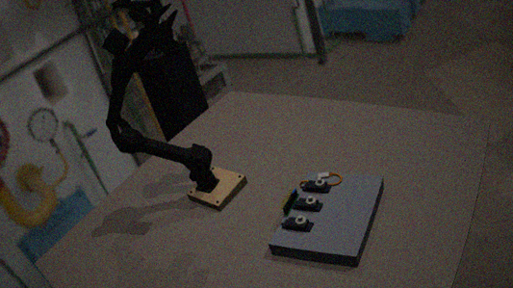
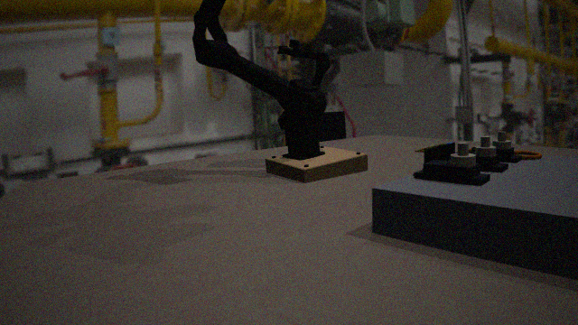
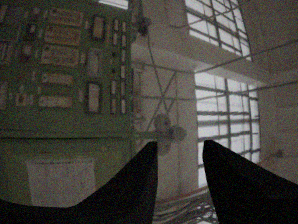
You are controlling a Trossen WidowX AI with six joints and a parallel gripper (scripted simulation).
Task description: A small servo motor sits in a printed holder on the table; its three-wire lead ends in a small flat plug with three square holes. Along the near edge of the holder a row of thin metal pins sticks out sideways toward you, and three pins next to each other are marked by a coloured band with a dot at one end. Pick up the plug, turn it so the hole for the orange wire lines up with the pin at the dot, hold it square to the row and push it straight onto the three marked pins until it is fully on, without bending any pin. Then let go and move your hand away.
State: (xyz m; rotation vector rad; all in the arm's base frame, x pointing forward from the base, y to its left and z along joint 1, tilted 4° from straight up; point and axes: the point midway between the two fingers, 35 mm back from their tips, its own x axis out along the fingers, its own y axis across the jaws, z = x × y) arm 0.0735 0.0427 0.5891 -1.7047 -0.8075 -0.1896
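The white plug (image 1: pixel 323 175) lies right of centre in the top view, well apart from the tool (image 1: pixel 172 9) (image 3: pixel 180 143), which is raised at upper left there. The tool stands narrowly parted, with nothing between its fingertips. The plug looks small, pale and blocky; its holes are too small to make out. Its orange lead (image 1: pixel 340 179) (image 2: pixel 529 154) loops beside the farthest servo (image 1: pixel 316 186), above the grey holder's (image 1: pixel 338 219) (image 2: pixel 474 230) upper edge. The pin row (image 1: pixel 287 199) sits at the holder's left edge, on the worktop (image 1: pixel 231 258) (image 2: pixel 181 253).

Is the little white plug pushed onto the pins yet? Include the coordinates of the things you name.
No, it's off. The white plug (image 1: pixel 323 175) lies beside one servo, by the orange wire loop (image 1: pixel 339 179), away from the pins (image 1: pixel 287 198).
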